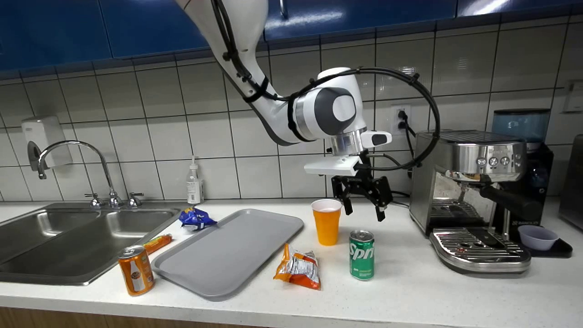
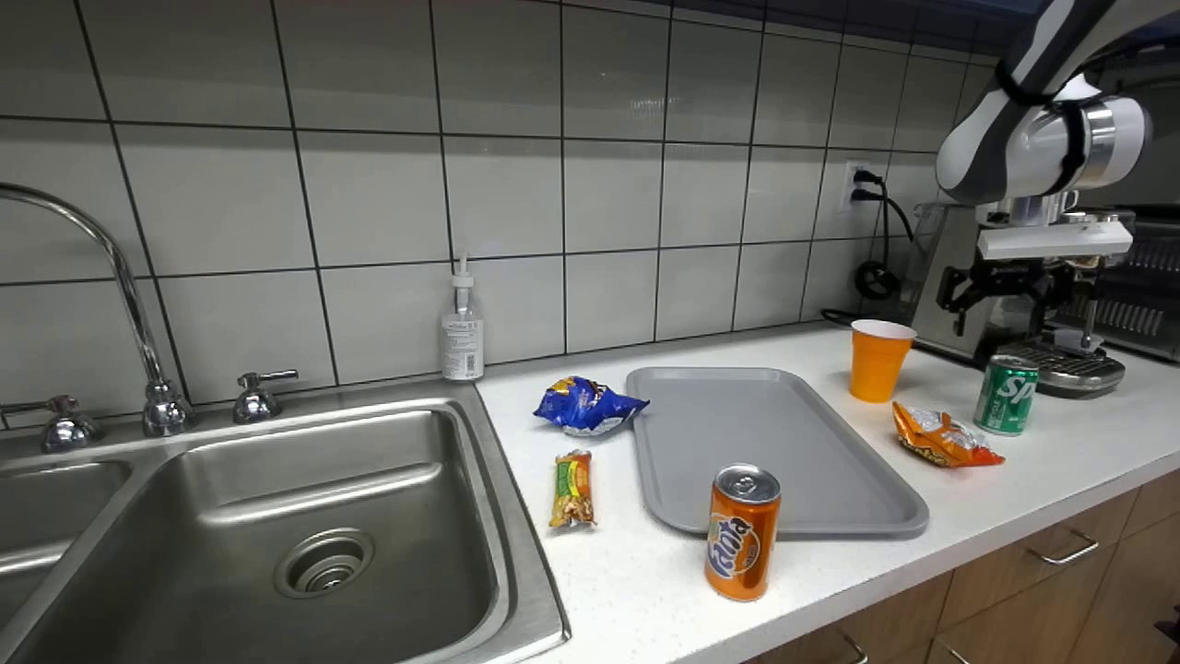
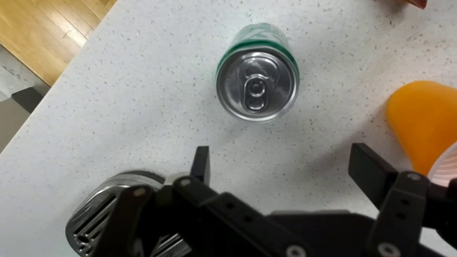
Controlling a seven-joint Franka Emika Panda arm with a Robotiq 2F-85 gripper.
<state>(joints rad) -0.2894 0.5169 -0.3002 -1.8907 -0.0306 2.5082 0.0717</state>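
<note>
My gripper hangs above the counter, jaws wide apart and nothing between the fingers. Nearest to it are a green Sprite can, upright and ahead of the jaws in the wrist view, and an orange cup by the right-hand finger. In both exterior views the cup stands upright behind an orange snack bag, which lies beside the can. A grey tray lies further along the counter. Around it are an upright orange Fanta can, a blue snack packet and a wrapped bar.
A steel coffee machine stands close beside the gripper, its drip tray partly under the jaws in the wrist view. A sink with a faucet and a pump bottle are at the far end. Cables run along the tiled wall.
</note>
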